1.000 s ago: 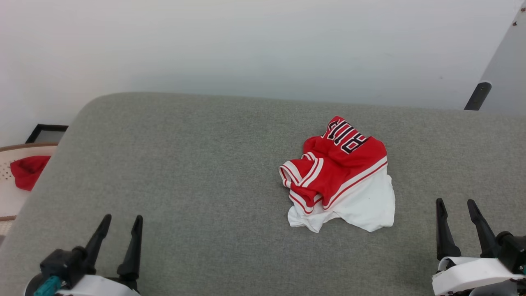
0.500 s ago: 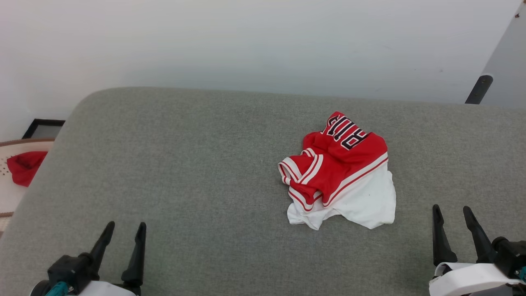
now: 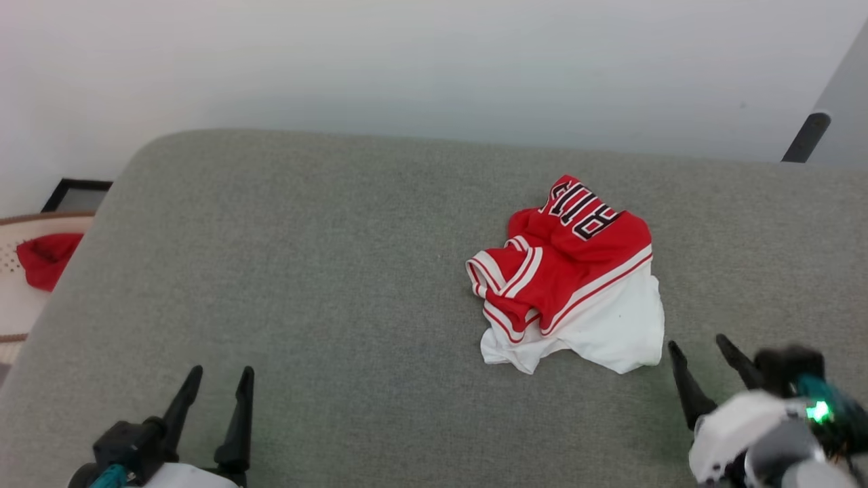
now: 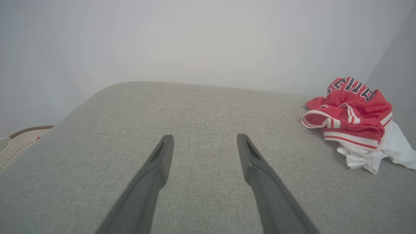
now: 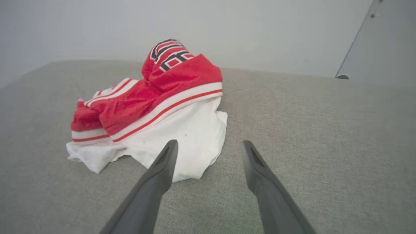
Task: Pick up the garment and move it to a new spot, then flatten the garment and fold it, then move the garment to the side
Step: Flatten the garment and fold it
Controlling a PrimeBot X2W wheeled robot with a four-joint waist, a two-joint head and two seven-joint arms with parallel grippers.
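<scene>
1. The garment (image 3: 569, 278) lies crumpled in a heap on the grey cushion (image 3: 305, 271), right of the cushion's middle.
2. Its red part, with black white-outlined lettering, is on the far side. Striped trim runs across the middle, and the white cloth spreads out on the near side, towards the robot.
3. The right gripper (image 3: 697, 341) is just beside the heap's near-right white corner. Its 2 fingers are spread apart with nothing between them, and the tips angle up and to the left.
4. In the right wrist view, the tip of 1 finger (image 5: 165, 159) overlaps the white edge of the shirt, while the other finger is over bare grey fabric. I cannot tell whether that tip touches the cloth.
5. The left gripper (image 3: 222, 371) is at the near-left of the cushion, well apart from the garment. Its 2 fingers are parted, empty and over bare fabric.
6. In the left wrist view, the heap lies far off to the right of both fingers.
7. Past the cushion's left edge, a small red cloth scrap (image 3: 47, 257) lies in a pale basket (image 3: 13, 312), and a pale wall (image 3: 407, 61) stands behind it all.
</scene>
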